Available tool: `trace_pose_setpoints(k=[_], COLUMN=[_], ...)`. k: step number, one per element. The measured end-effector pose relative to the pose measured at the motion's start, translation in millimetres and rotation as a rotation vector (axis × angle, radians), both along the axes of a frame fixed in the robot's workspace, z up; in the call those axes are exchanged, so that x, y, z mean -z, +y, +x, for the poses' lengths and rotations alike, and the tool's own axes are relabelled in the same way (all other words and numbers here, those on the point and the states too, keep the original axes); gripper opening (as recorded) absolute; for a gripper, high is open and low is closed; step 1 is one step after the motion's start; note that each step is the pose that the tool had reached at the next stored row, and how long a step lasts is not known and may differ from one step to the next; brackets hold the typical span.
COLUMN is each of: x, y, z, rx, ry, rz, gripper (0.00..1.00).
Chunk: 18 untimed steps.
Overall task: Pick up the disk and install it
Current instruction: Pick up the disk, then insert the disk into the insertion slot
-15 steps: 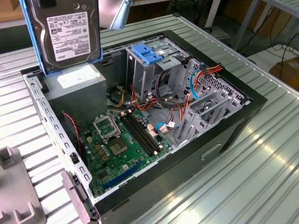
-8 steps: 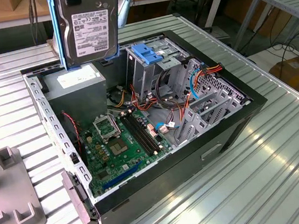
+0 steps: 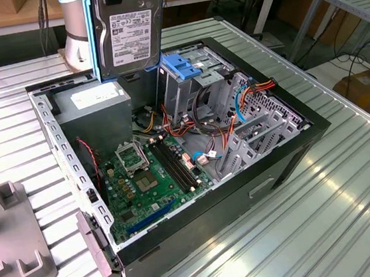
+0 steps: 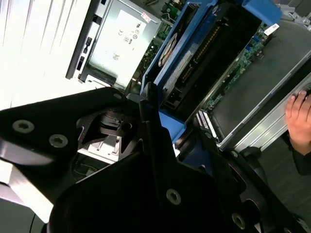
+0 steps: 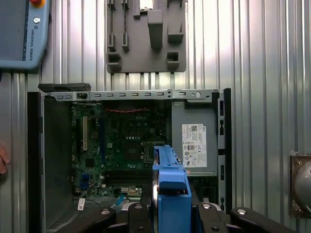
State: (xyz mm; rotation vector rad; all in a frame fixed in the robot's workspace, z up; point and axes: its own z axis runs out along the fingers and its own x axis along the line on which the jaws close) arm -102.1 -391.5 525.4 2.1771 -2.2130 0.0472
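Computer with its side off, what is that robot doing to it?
The robot's gripper holds the disk, a grey drive in a blue frame, upright in the air above the open computer case. It is not in the drive cage yet. A person's hand is beside the case.

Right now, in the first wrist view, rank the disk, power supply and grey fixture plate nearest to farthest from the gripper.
1. The disk, held by the gripper.
2. The power supply, inside the case.
3. The grey fixture plate, on the table outside.
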Motion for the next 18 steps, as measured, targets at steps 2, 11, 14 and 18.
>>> trace_pose_setpoints(k=[2, 11, 14, 18], x=[0.0, 0.0, 0.0, 0.3], y=[0.1, 0.1, 0.1, -31.7], z=[0.1, 1.0, 1.2, 1.3], rx=[0.0, 0.0, 0.0, 0.0], ry=[0.0, 0.0, 0.0001, 0.0], rz=[-0.0001, 0.0, 0.0, 0.0002], gripper=[0.37, 0.37, 0.37, 0.37])
